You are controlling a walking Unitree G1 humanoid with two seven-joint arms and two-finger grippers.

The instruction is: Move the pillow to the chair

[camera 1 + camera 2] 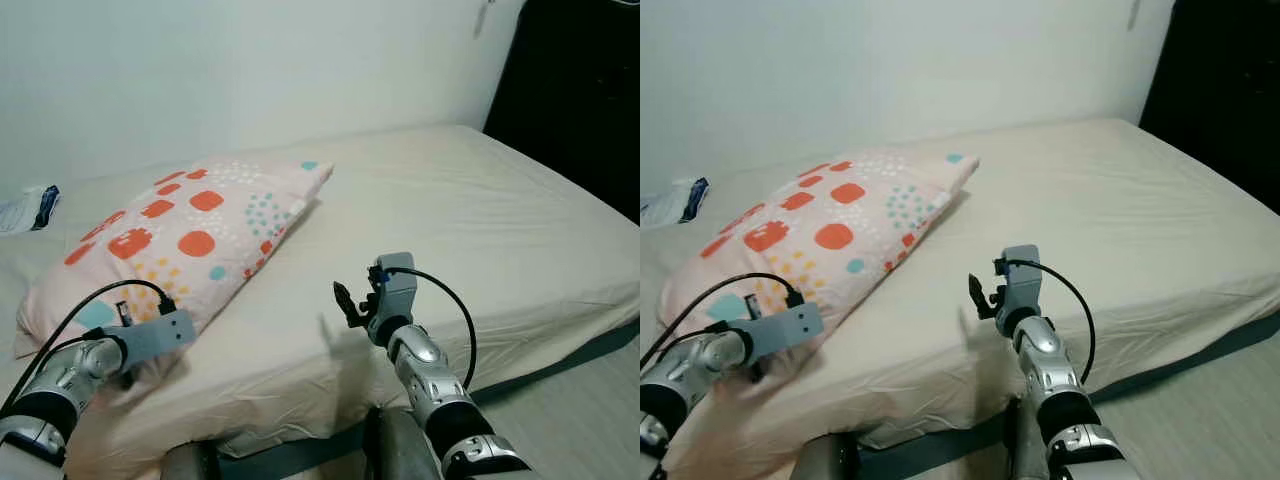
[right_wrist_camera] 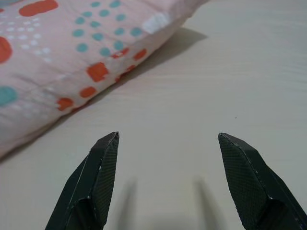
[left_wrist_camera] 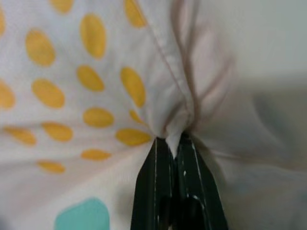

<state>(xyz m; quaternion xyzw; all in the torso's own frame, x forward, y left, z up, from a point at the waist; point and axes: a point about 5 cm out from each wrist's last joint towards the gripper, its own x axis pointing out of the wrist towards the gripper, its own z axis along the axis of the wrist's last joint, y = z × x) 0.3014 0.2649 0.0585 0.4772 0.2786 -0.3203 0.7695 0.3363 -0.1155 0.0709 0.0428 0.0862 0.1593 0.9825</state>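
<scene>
- Two grippers are at work over the bed: the left gripper is at the near corner of the pillow, and the right gripper hovers over bare sheet just beside the pillow's long edge.
- The pillow (pink, with red, teal and yellow spots) lies flat on the bed's left half, one corner pointing toward the wall.
- The left wrist view shows the two black fingers pressed together with a fold of the pillow's seam pinched between them, so this gripper is clamped on the pillow.
- The right wrist view shows its fingers spread wide with nothing between them, above the sheet and clear of the pillow.
- I judge the step in hand to be the left gripper's pull on the pillow: one corner is secured, the right gripper has no hold, and the pillow is not lifted.
- Next, the right gripper needs to reach across to the pillow's edge and close on it; then both arms lift together so the soft pillow does not sag or slip from the thin pinch.
- No chair is in sight, so the robot will likely have to turn to find it.
- A small packet lies near the wall, well apart from the pillow.
</scene>
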